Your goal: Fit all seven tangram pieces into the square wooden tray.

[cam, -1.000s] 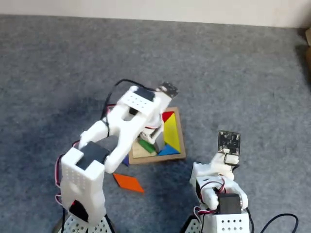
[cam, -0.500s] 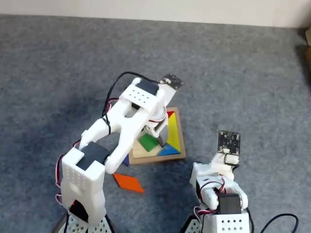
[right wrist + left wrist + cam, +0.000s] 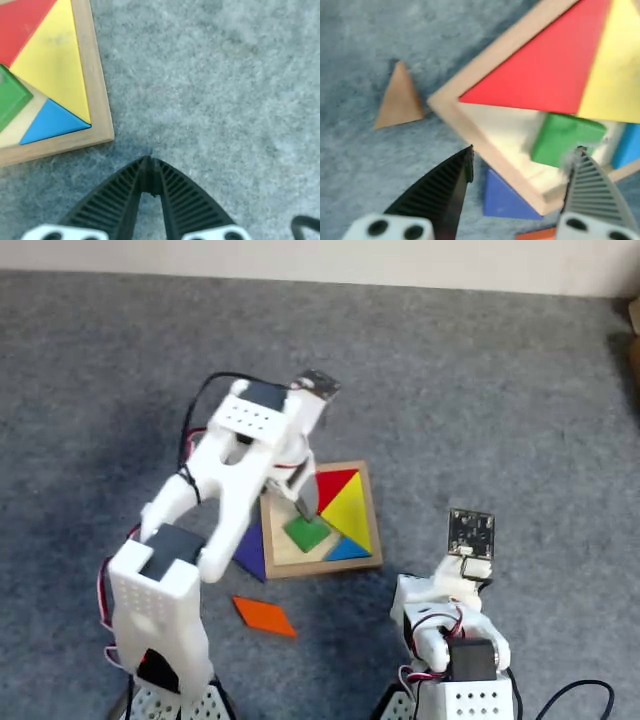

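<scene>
Over the square wooden tray (image 3: pixel 320 567), the left gripper (image 3: pixel 525 150) gapes wide, empty; at the tray's seven o'clock, an orange parallelogram (image 3: pixel 265 615) lies on nubby carpet (image 3: pixel 480 390). The right gripper (image 3: pixel 150 167) is pinched closed, empty.

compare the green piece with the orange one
The green piece is a square; the orange piece is a parallelogram. The green piece lies inside the tray, the orange piece on the carpet outside it. Both are tangram pieces.
</scene>
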